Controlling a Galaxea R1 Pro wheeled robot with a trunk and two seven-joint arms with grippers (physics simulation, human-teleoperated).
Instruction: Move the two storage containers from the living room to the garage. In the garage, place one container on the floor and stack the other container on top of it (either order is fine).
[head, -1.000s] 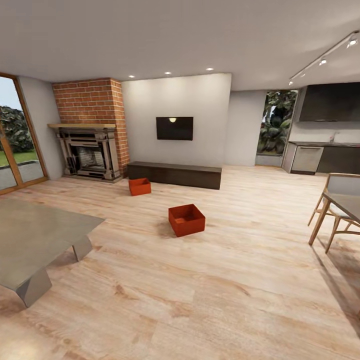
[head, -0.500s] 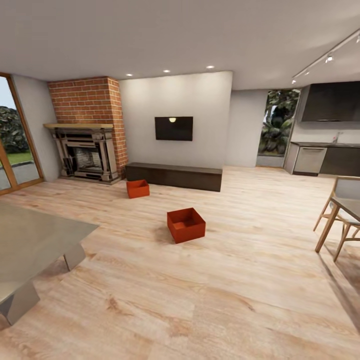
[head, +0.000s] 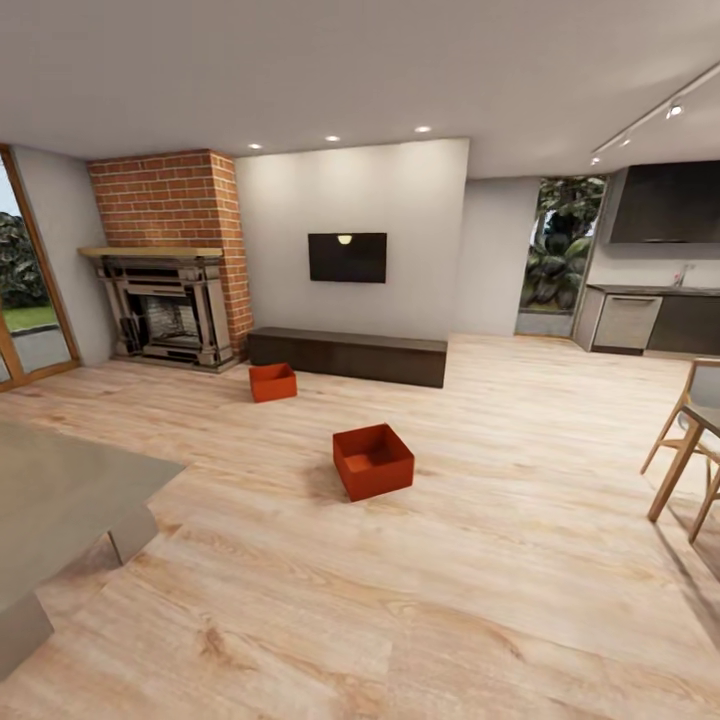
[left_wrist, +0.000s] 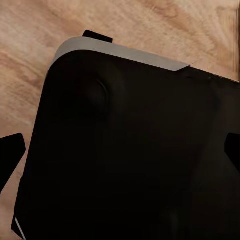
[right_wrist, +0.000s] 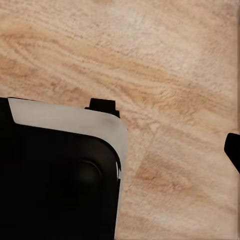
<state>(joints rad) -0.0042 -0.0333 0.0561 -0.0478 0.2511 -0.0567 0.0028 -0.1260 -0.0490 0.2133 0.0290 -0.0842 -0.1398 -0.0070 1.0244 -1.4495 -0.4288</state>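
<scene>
Two storage containers on the light wood floor (head: 480, 560) of the living room: near one (head: 372, 461) mid-room, far one (head: 273, 382) just before the dark bench (head: 347, 355). Probably still to be fetched. Grippers' opening: cannot tell, nothing seen held.

Room evenly lit by recessed ceiling spots (head: 333, 138); soft shadows cast; edges stretched; wrist views slightly blurred.

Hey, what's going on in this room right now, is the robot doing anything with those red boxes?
Nothing is being handled yet. Both orange-red storage containers sit apart on the light wood floor: the nearer container mid-room, the farther container just in front of the long dark bench near the brick fireplace. The head camera faces them from a distance.
</scene>
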